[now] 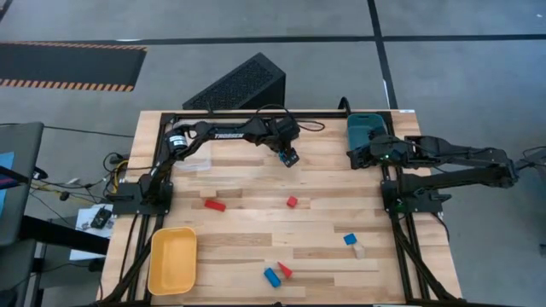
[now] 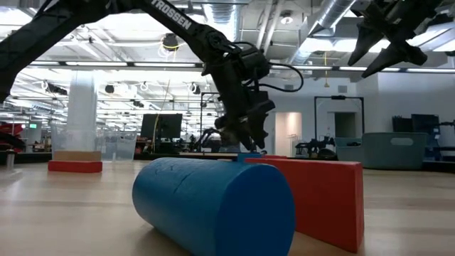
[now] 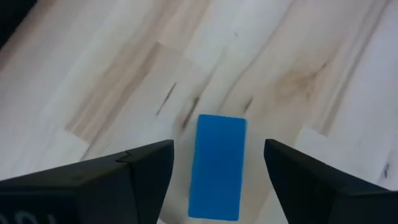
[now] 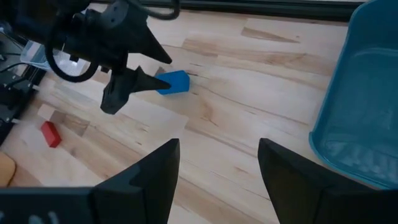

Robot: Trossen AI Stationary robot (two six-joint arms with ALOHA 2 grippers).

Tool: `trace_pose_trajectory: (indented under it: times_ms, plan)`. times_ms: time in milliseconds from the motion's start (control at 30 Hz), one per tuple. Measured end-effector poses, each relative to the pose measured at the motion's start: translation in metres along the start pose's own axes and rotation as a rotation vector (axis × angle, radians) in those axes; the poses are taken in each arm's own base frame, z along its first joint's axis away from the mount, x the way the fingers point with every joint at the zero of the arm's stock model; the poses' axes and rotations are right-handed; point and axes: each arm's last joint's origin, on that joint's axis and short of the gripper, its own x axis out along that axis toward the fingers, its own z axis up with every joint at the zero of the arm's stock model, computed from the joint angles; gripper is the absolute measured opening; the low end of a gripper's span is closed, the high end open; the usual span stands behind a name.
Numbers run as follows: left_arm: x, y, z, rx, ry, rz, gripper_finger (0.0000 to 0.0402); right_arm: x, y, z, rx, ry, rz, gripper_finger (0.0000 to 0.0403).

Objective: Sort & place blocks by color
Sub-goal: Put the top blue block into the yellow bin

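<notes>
The left gripper (image 1: 290, 157) is hovering with its fingers spread over a blue rectangular block (image 3: 216, 167), which is lying flat on the wooden table (image 1: 256, 222) between the fingertips — neither finger is touching it. Taking the teal tray (image 1: 365, 126) as landmark, this block is sitting well to its left, at about the same depth of the table.

The block looks like painted wood: light, rigid and smooth-faced, so it should neither deform nor break, though a glancing pinch could let it twist or slip. The best hold is probably across its two long flat sides, near mid-length, which is how the fingers are already lining up.

The right gripper (image 4: 217, 168) is waiting just beside the teal tray, jaws parted and holding nothing.

The teal tray is showing a bare floor where it is visible. The yellow tray (image 1: 172, 259), far from the teal one toward the near-left corner, is also looking bare. The clear tray (image 1: 193, 162) is sitting by the left arm's base — its contents cannot be told.

The other blocks are lying loose on the table, none in a tray.
</notes>
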Motion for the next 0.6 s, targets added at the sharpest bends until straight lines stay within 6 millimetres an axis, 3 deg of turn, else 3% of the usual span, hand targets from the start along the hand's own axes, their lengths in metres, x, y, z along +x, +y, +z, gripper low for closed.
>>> trace_pose_trajectory:
  times_ms: [400,600]
  plan:
    - [0.01,0.005,-0.017,0.087,0.129,0.036,0.0237,-0.001,0.002,-0.001,-0.007,0.006,0.019,0.0244]
    - [0.009,0.004,-0.014,0.092,0.105,0.032,0.0209,-0.001,0.002,-0.001,-0.008,0.005,0.018,0.0244]
